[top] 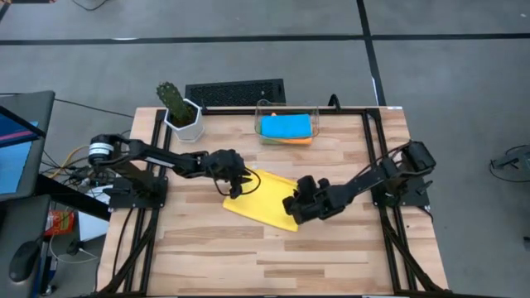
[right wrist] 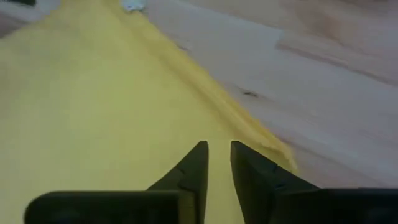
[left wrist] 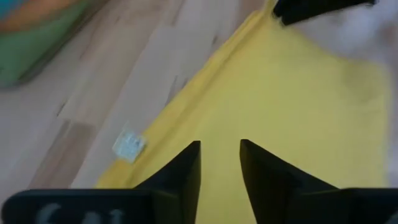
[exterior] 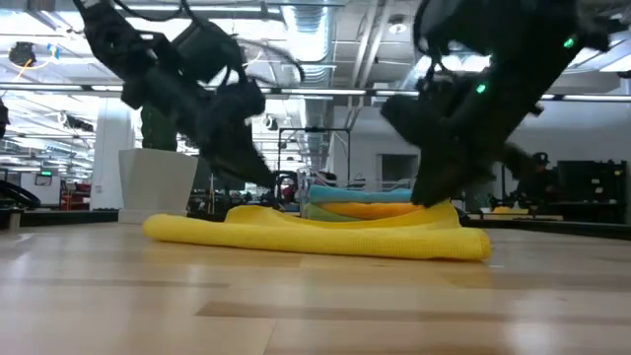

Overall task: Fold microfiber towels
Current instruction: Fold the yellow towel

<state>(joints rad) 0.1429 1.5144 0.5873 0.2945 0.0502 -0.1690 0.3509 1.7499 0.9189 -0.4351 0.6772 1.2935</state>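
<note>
A yellow microfiber towel (top: 261, 200) lies folded flat on the wooden table, also seen in the low view (exterior: 315, 235). My left gripper (top: 238, 180) hovers over its left far part, fingers a little apart (left wrist: 221, 152), with yellow cloth and bare wood showing past them. My right gripper (top: 296, 207) is over the towel's right near end, fingers narrowly apart (right wrist: 217, 152), close above the cloth beside its folded edge (right wrist: 249, 118). Blue, orange and green towels (top: 286, 128) lie stacked in a clear bin.
The clear plastic bin (top: 313, 116) stands at the table's far edge, right of a white pot with a cactus (top: 182, 112). A black keyboard-like object (top: 236, 91) lies beyond the table. Bare wood shows on the table's near half (top: 265, 257). A small white label (left wrist: 129, 146) sits at the towel's edge.
</note>
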